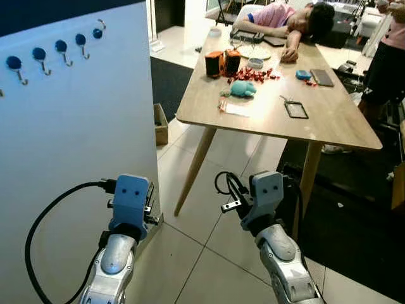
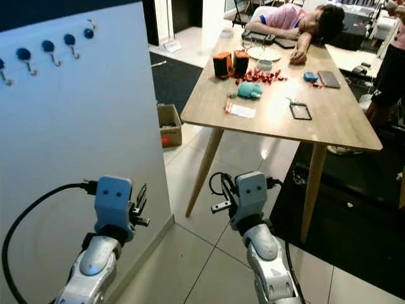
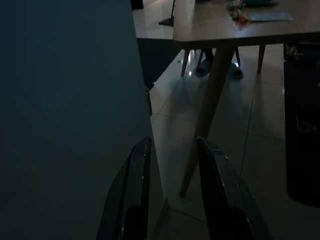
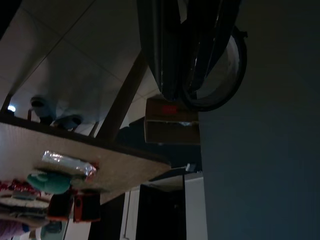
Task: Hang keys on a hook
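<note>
Already the right gripper (image 1: 233, 193) pinches a dark, thin key ring (image 4: 216, 67), probably light and prone to swing; blue-knobbed metal hooks (image 1: 62, 50) wait above on the white panel (image 1: 82, 139).

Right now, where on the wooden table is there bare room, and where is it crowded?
The light wooden table is bare along its near edge, in front of the white paper slip and black-framed card. The far end is crowded: orange-black boxes, red scraps, teal plush toy, a slumped person.
</note>
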